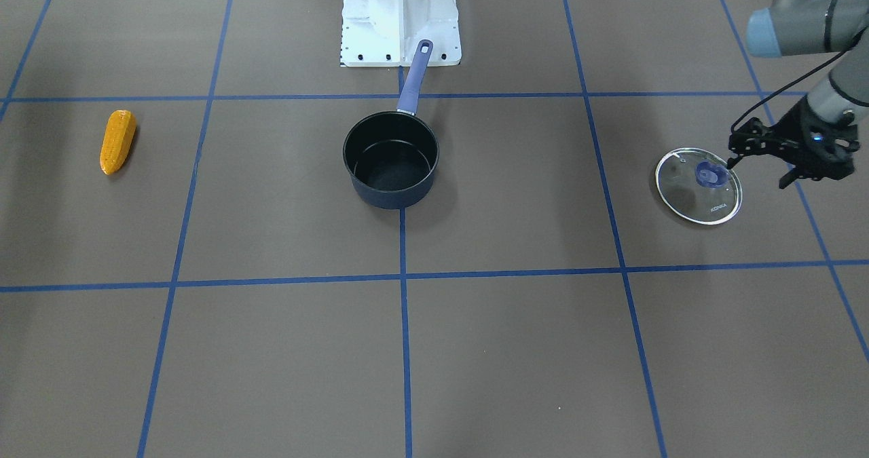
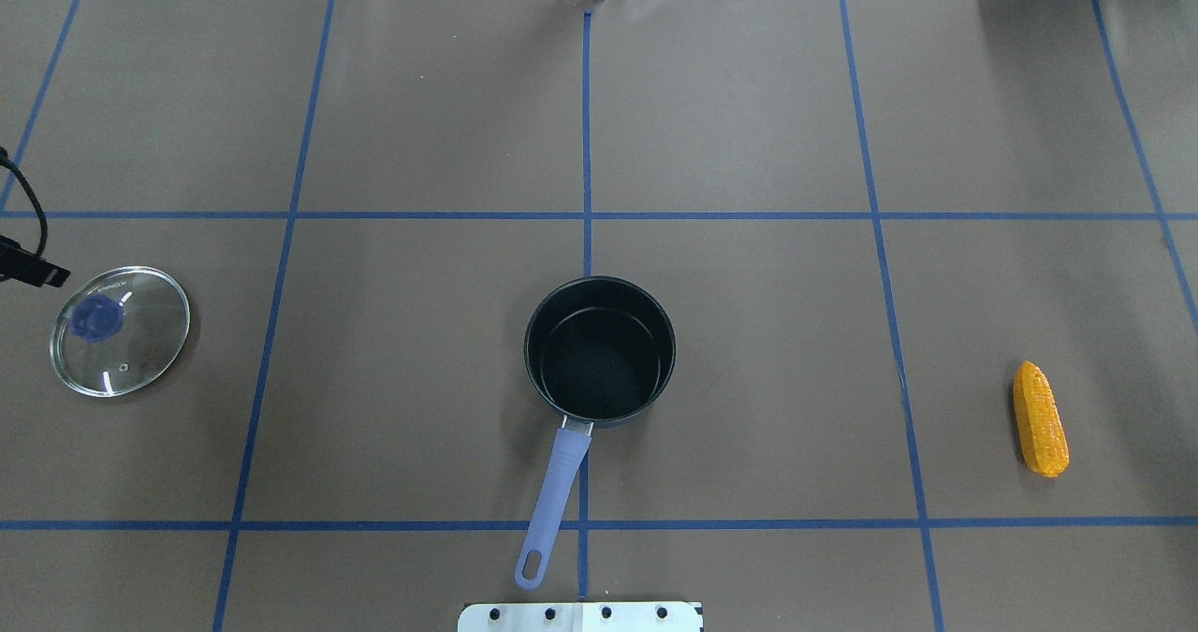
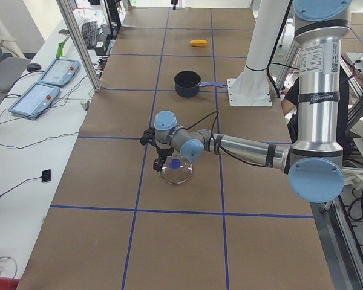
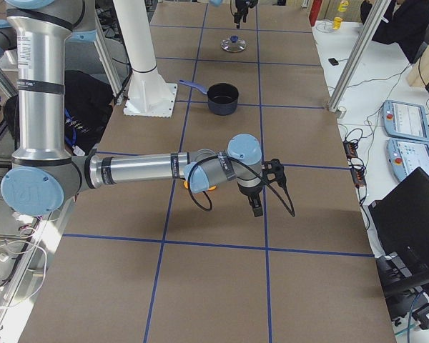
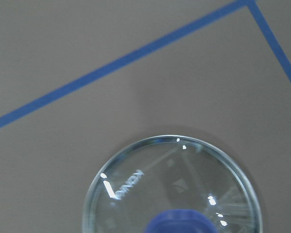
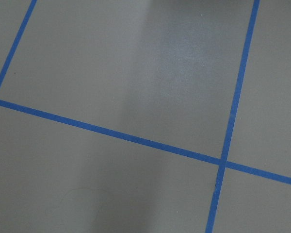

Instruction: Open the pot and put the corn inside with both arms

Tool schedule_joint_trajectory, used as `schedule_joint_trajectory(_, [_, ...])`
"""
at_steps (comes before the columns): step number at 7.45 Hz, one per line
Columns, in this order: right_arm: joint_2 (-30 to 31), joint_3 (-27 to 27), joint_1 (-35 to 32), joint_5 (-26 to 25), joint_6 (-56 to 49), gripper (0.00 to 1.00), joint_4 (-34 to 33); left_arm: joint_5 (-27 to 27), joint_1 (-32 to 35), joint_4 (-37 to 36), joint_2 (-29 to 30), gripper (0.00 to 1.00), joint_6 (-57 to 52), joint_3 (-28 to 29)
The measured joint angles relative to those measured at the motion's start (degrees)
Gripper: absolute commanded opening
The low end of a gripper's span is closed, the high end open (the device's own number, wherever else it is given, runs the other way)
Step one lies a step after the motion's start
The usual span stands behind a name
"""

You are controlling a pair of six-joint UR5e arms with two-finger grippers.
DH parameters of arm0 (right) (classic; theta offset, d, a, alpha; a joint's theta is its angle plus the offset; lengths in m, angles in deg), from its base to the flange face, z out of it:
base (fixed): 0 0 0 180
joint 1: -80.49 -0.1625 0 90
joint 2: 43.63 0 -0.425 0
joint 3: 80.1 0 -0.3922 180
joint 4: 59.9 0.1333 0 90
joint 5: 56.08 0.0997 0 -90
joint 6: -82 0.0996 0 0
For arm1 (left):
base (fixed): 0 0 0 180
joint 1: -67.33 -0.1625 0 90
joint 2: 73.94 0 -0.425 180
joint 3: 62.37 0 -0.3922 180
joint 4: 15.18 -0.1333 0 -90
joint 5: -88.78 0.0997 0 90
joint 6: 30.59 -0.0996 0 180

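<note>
The dark blue pot point(image 1: 394, 195) stands open and empty at the table's middle, with its handle point(image 1: 415, 78) toward the robot's base. Its glass lid point(image 1: 706, 203) with a blue knob point(image 1: 708, 173) lies flat on the table on the robot's left. My left gripper point(image 1: 732, 154) is open and hovers well above the lid, holding nothing. The left wrist view shows the lid point(image 5: 136, 184) below. The orange-yellow corn point(image 1: 117, 142) lies on the robot's right. My right gripper point(image 4: 256, 207) hangs over the table near the corn point(image 4: 200, 187); it is open.
The white mounting base point(image 1: 400, 17) stands behind the pot. Blue tape lines point(image 1: 404, 278) cross the brown table. Control pendants point(image 3: 45, 81) and cables lie past the table's far edge.
</note>
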Motion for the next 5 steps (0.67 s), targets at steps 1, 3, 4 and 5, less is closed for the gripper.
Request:
schedule_joint_trajectory(1, [-0.04,-0.63,0.02,0.08,1.97,1.00,0.04,-0.79,6.54,-8.65,1.35,0.98,-8.65,-1.42])
schedule_joint_trajectory(3, [0.10,-2.69,0.73,0.15,5.82,1.00,0.01,-1.63,17.97,-19.27,1.08,0.98,-20.44,-2.16])
schedule_joint_trajectory(4, [0.64,-4.69,2.03,-0.01,8.93,1.00,0.00,-2.06,21.74,-19.86,-0.32,0.98,-23.38,-1.14])
schedule_joint_trajectory(5, [1.75,-7.30,4.24,-0.84,12.79,1.00,-0.01,-3.20,24.32,-19.32,-1.40,0.98,-24.77,-0.47])
